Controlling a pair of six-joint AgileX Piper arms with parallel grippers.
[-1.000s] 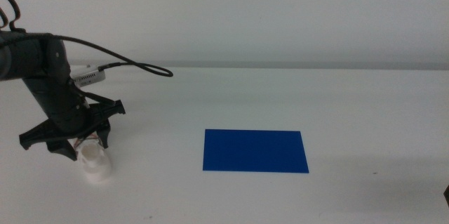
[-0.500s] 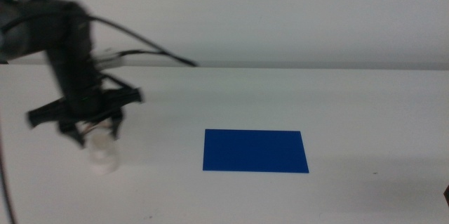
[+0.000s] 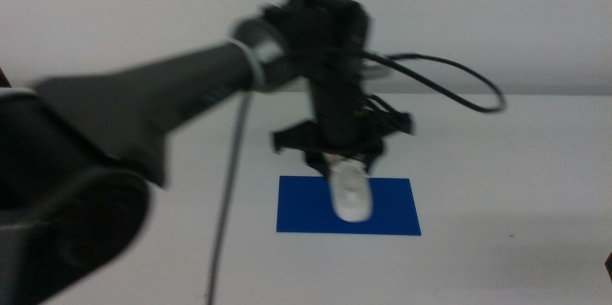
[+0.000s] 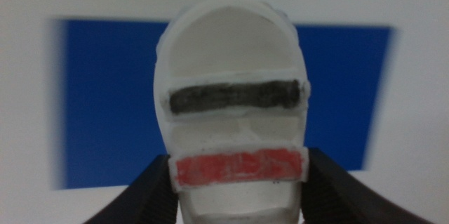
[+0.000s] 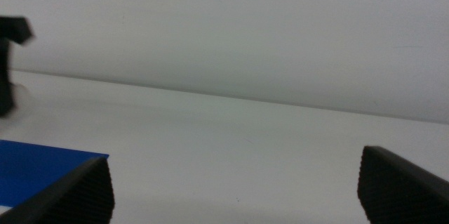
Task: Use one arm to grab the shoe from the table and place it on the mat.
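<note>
The shoe [image 3: 350, 190] is a small white sandal-like sneaker with one dark strap and one red strap across its top, and it hangs toe-down over the mat [image 3: 394, 211], pinched at its heel end between the dark jaws of the left gripper [image 3: 341, 159]. The mat is a thin royal-blue rectangle lying flat on the white desk [image 3: 516, 171], wider than the shoe is long. In the left wrist view the shoe [image 4: 232, 104] covers the mat's [image 4: 105, 97] middle, blue showing on both sides.
</note>
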